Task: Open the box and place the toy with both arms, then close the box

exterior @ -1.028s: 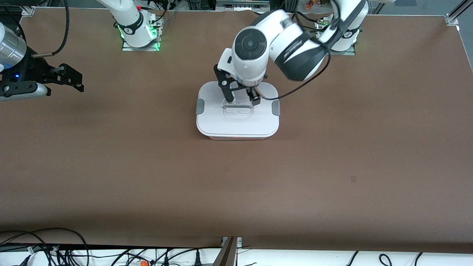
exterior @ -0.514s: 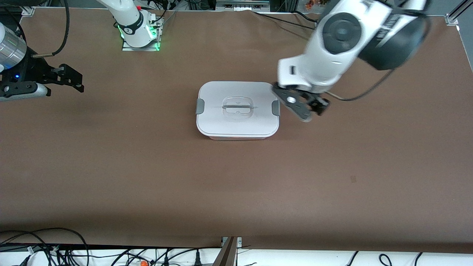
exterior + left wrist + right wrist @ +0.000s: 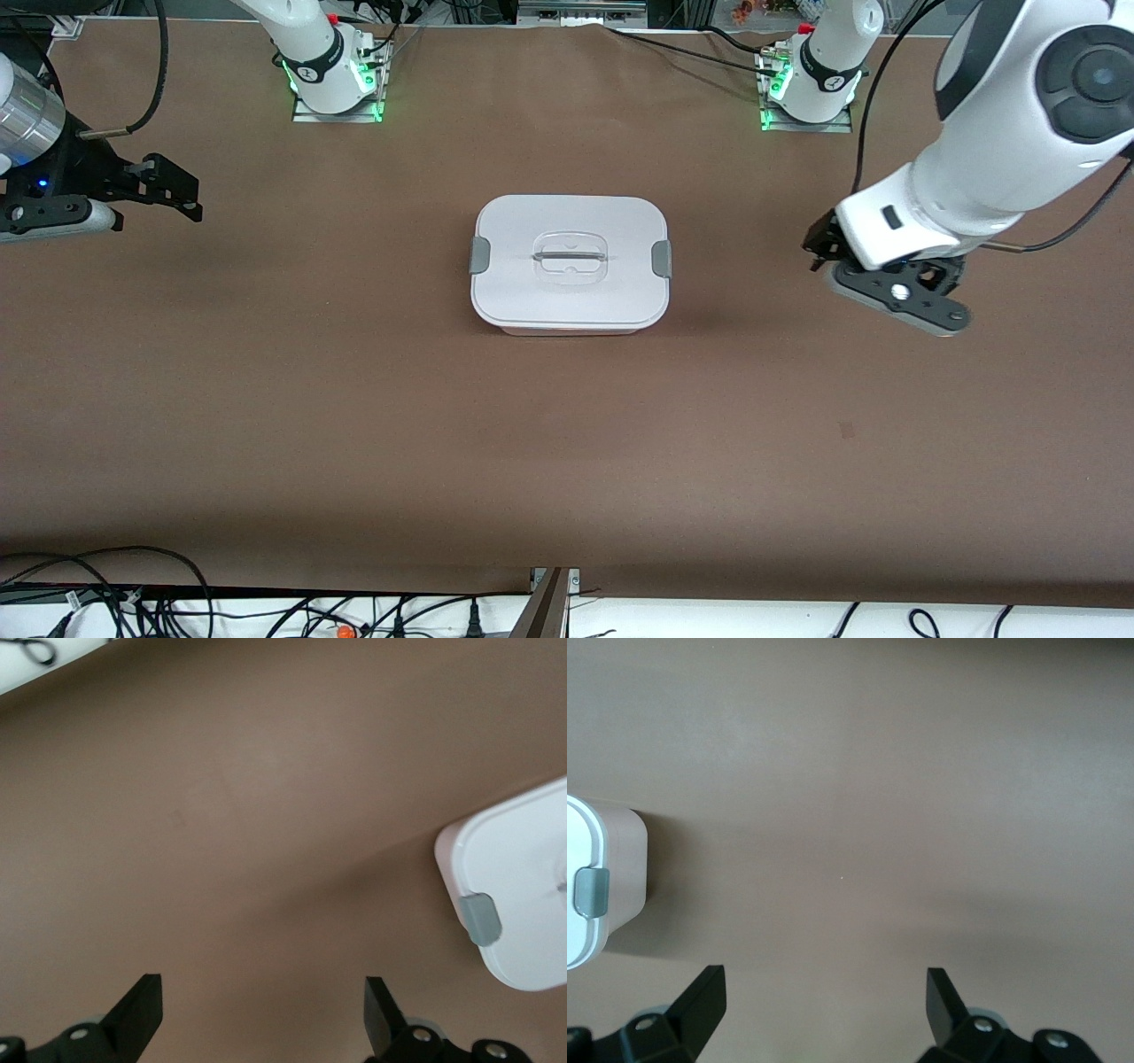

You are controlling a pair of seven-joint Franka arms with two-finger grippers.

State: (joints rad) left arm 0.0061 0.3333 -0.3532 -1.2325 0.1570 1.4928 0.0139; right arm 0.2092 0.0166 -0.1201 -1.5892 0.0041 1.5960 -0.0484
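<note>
Left gripper (image 3: 895, 297) now off box (image 3: 570, 263), splayed.

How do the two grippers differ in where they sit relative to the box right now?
The left gripper hangs over bare table toward the left arm's end, fairly close to the box; the right gripper sits much farther off, at the right arm's end. Both are open, empty and touching nothing.

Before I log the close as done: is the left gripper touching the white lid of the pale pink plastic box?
Apart. In the front view the left gripper is over bare table, clear of the white lid.
</note>
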